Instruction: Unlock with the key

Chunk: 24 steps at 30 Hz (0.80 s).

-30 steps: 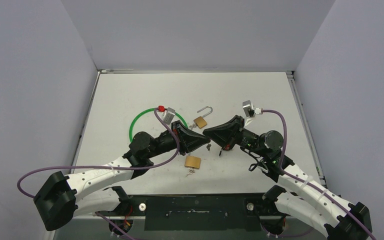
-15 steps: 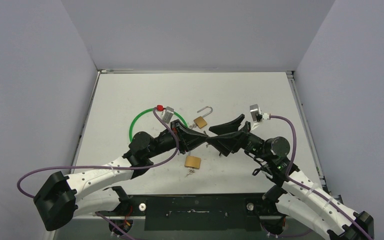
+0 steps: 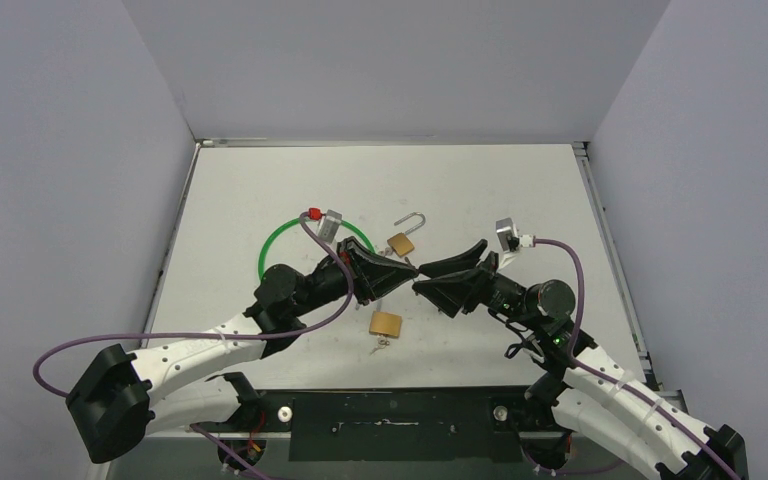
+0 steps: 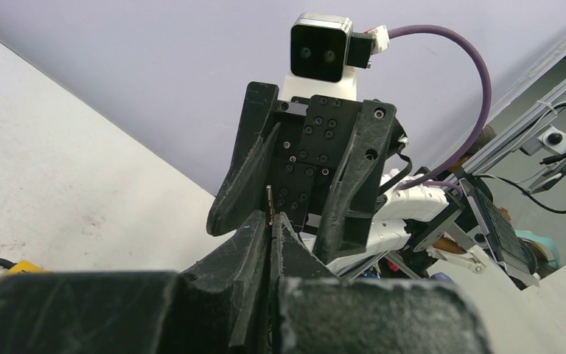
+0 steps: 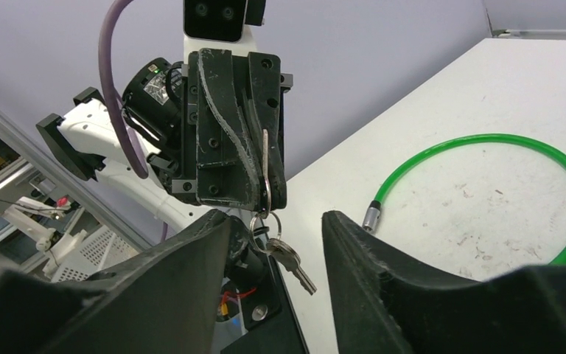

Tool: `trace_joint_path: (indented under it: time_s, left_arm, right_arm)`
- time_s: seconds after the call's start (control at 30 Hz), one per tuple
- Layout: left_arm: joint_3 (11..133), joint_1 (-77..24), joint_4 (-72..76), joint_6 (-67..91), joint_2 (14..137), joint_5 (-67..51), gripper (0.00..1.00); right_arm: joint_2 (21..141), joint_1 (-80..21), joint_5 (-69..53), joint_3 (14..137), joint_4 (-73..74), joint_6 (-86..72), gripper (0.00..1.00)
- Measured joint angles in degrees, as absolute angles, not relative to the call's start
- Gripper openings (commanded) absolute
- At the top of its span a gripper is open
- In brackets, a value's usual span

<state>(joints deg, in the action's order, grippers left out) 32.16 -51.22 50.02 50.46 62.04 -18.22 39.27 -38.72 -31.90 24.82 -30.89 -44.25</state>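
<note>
Brass shows twice on the white desk [image 3: 500, 190]. An open brass padlock [image 3: 400, 244], shackle swung up, lies at 12 o'clock from where the two end effectors meet. A second brass padlock [image 3: 386, 323] lies at 6 o'clock, with small keys [image 3: 380, 342] just beside it. The left end effector [image 3: 398, 273] is clamped on the key [image 5: 264, 158], held above the desk — a key ring [image 5: 261, 220] and spare key [image 5: 293, 263] dangle under it. Facing it tip to tip, the right end effector [image 3: 423, 277] has its fingers spread and grips nothing. The blade lines up with that gap; whether it is inside I cannot tell. A green cable loop [image 5: 501, 136] lies at 9 o'clock, partly hidden by the left arm [image 3: 290, 290].
</note>
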Motion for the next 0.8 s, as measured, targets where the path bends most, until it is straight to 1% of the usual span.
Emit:
trace_joint_path:
  time_s: [0.2, 0.33, 0.4, 0.5, 0.6, 0.7, 0.8]
  left_arm:
    - [32.16, -51.13, 49.56, 53.54, 62.04, -17.21, 0.0]
    - [32.18, -50.96, 48.93, 57.47, 62.06, -16.25, 0.0]
    - [32.21, -50.89, 48.47, 58.96, 62.06, -15.62, 0.09]
    - [32.21, -50.89, 47.97, 60.88, 62.22, -14.96, 0.2]
    - [32.21, -50.89, 48.23, 63.11, 62.78, -14.55, 0.25]
    - [32.21, -50.89, 48.95, 64.9, 63.61, -14.37, 0.26]
    - [32.21, -50.89, 49.54, 65.91, 64.38, -14.31, 0.25]
  right_arm:
    - [41.15, -38.72, -32.49, 25.32, -30.72, -43.59, 0.18]
    - [41.15, -38.79, -32.49, 26.59, -29.85, -42.65, 0.07]
    - [41.15, -38.81, -32.42, 26.85, -29.52, -42.5, 0.0]
    - [41.17, -38.83, -32.23, 26.92, -28.95, -42.28, 0.0]
    - [41.17, -38.83, -32.1, 27.03, -28.32, -42.26, 0.0]
    - [41.17, -38.83, -31.9, 27.03, -28.08, -42.26, 0.0]
    - [41.15, -38.83, -31.86, 27.03, -27.99, -42.26, 0.0]
